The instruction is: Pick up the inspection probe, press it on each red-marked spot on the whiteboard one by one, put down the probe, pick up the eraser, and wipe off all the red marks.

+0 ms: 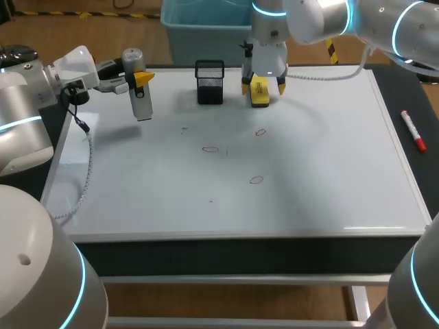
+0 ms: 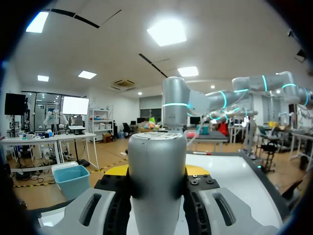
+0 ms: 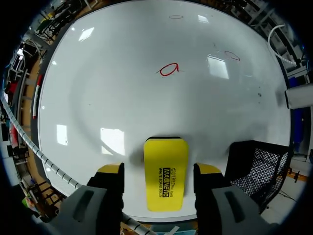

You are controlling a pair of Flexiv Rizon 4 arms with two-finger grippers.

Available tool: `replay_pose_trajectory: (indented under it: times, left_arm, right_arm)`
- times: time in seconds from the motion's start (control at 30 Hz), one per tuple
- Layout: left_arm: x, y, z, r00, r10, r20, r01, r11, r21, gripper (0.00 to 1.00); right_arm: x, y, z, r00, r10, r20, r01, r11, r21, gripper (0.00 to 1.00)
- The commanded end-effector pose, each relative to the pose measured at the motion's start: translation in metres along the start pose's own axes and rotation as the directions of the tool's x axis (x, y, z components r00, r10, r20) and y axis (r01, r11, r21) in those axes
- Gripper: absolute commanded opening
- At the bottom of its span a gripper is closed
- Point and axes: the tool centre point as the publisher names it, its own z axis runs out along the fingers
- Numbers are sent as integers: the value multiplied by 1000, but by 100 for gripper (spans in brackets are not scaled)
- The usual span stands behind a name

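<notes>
The probe (image 1: 140, 103) is clamped in the left tool (image 1: 142, 78); the eraser (image 3: 165, 183), beside the mesh holder (image 3: 257, 166), is straddled by the wide-spread right tool (image 3: 159, 169).

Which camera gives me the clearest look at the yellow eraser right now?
The right wrist view: the eraser lies flat on the whiteboard, its whole top in sight between the open fingers of the right gripper. The head view shows only part of it, under that gripper. The left wrist view does not show it.
</notes>
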Motion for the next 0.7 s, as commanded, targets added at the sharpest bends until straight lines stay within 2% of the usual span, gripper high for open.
replay_pose_trajectory:
  times: [0.03,0.07,0.1,0.13,0.17,0.37,0.53,0.7]
  left_arm:
    - [0,-1,0,1000,1,1,-1,1000,1,0]
    - [0,-1,0,1000,1,1,-1,1000,1,0]
    - [0,-1,0,1000,1,1,-1,1000,1,0]
    - [0,-1,0,1000,1,1,-1,1000,1,0]
    - [0,-1,0,1000,1,1,-1,1000,1,0]
    - [0,-1,0,1000,1,1,-1,1000,1,0]
    - [0,-1,0,1000,1,1,-1,1000,1,0]
    - [0,-1,0,1000,1,1,-1,1000,1,0]
  right_arm:
    - [1,1,-2,1000,-1,-9,1,1000,1,33]
    - [1,2,-2,1000,0,-10,0,1000,1,25]
    - [2,2,-1,1000,2,-12,-2,1000,0,11]
    - [2,2,0,1000,2,-13,-2,1000,0,9]
    - [3,2,0,1000,3,-13,-3,1000,-1,0]
    - [4,2,-1,1000,12,-11,-12,1000,5,0]
    - [7,2,-13,1000,29,3,-29,999,22,0]
    - [21,1,-29,997,76,15,-77,996,40,0]
